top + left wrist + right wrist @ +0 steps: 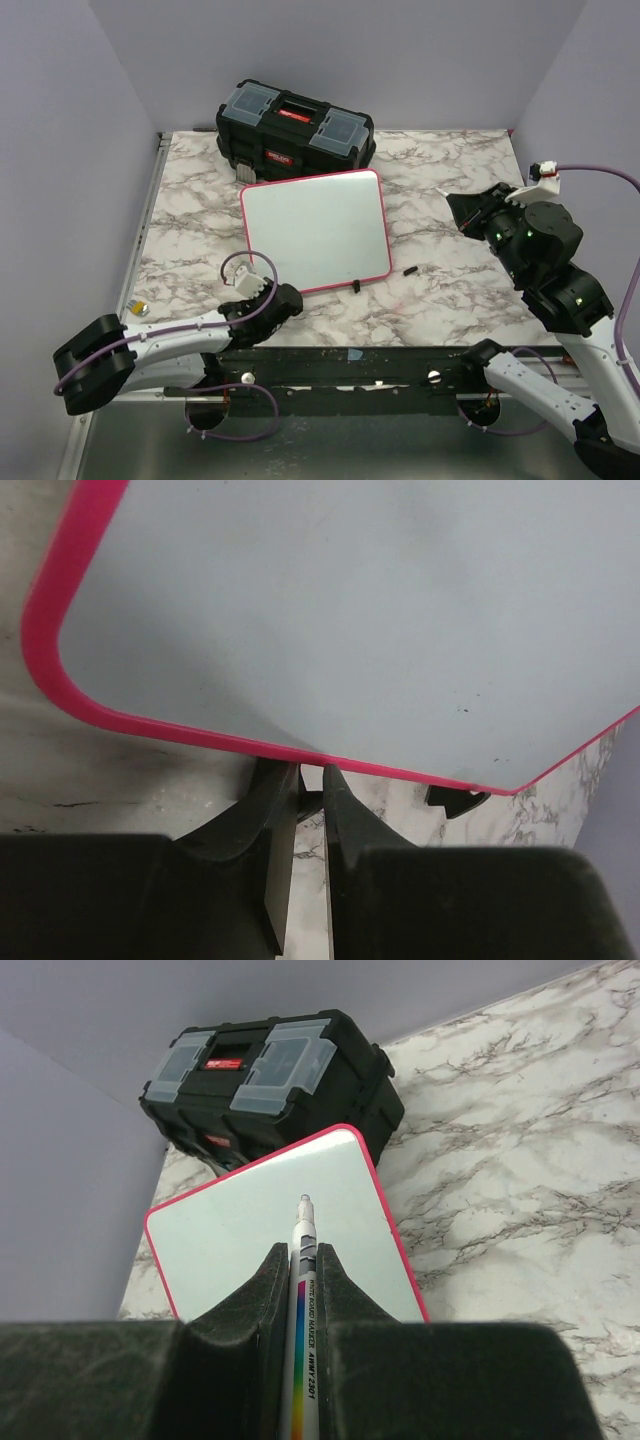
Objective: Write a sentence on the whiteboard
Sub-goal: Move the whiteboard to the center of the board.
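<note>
White and blank, the whiteboard (315, 230) is lying on the counter (450, 290) before the toolbox (295, 125). The right fingers (262, 1290) are clamping a marker (303, 1260) off to its right. The left fingers (275, 800), nearly together, are sitting at its near rim. If the left fingers are pressing hard, the whiteboard may be sliding askew.

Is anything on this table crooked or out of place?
The whiteboard sits twisted, not square with the table. A small black piece, possibly a pen cap, lies loose beside its near right corner.
</note>
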